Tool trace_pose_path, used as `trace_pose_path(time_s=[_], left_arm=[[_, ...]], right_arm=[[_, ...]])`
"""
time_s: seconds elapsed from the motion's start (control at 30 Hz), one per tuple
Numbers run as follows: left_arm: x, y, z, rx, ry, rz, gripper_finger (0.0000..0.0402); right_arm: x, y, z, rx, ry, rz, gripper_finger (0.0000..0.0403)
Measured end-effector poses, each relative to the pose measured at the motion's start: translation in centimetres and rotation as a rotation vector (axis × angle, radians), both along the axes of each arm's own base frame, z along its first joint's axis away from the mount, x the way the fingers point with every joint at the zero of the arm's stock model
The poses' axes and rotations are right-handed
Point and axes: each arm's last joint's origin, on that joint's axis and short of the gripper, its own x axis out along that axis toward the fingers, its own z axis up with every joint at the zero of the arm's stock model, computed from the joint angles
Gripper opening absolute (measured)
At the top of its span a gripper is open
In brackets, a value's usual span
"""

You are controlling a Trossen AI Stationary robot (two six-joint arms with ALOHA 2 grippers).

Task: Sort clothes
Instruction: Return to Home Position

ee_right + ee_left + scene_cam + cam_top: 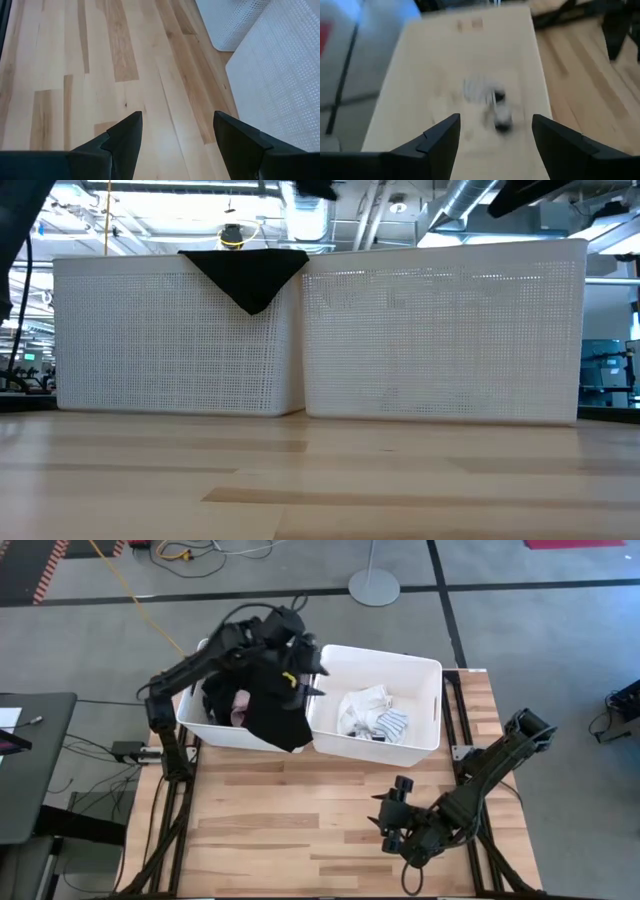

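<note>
Your table has the left bin and right bin at upper centre. The black garment flops over the left bin's front rim, and the socks sit in the right bin. Your left claw is above them, spread apart. The right claw is at lower right, apart too.

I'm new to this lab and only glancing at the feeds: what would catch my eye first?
A black garment draped over the front wall of the left white bin, hanging down its outside beside the right white bin. Next, white and striped socks heaped in the right bin, with the left pincer open above the bins. The right pincer hangs open over the wooden table.
</note>
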Motion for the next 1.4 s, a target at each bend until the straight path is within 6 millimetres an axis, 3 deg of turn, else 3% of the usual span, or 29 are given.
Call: trace_pose_path(time_s=[0.33, 0.5, 0.8, 1.4], left_arm=[[-3.8, -0.9, -1.1, -0.056, 0.252, 0.089, 0.0242], [-3.0, -0.4, -4.4, -0.120, 0.397, 0.183, 0.0242], [-3.5, 1.1, -11.5, -0.145, 0.677, 0.275, 0.0242], [-6.0, 6.2, -20.7, -0.267, 0.674, 0.358, 0.0242]], right_arm=[[-0.1, 0.1, 0.0, -0.004, 0.003, 0.005, 0.0260], [-0.1, 0.1, 0.0, -0.003, 0.002, 0.007, 0.0260], [-0.5, 0.5, 0.0, -0.004, 0.004, 0.025, 0.0260], [-0.5, 0.5, 0.0, -0.003, 0.004, 0.024, 0.0260]])
